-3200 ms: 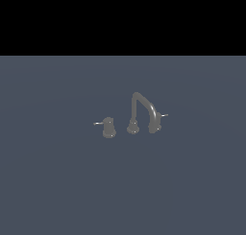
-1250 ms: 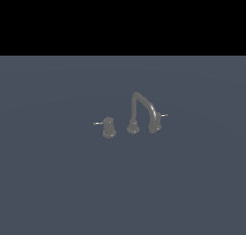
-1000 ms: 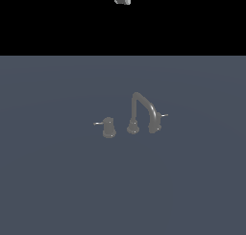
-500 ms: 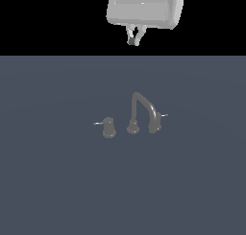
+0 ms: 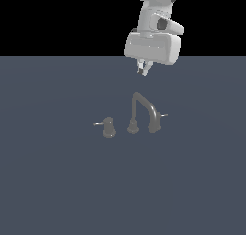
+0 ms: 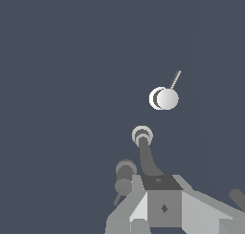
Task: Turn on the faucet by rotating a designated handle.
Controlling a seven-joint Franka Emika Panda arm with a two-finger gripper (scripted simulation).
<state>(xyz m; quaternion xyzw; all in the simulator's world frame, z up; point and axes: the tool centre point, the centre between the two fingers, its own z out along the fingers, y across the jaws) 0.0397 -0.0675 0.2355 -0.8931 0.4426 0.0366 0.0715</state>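
Note:
The dull-grey faucet (image 5: 137,100) stands mid-surface, its arched spout rising from a round base (image 5: 133,129). The spout's tip overlaps the handle (image 5: 154,125), a small knob whose thin pale lever points to the exterior view's right. My gripper (image 5: 143,70) hangs in the air above the spout, touching nothing, fingers together and shut on nothing. In the wrist view the spout base (image 6: 142,134) lies ahead of my gripper (image 6: 162,207). The handle (image 6: 125,173) appears to be the farther knob there.
A twin knob (image 5: 109,128) with its own lever stands apart on the exterior view's left of the spout; in the wrist view it is the nearer, darker knob. The faucet rests on a flat blue-grey surface (image 5: 57,181).
The arm has come down into view from the top over the last second and now hangs just above the spout. The faucet and both levers have not moved.

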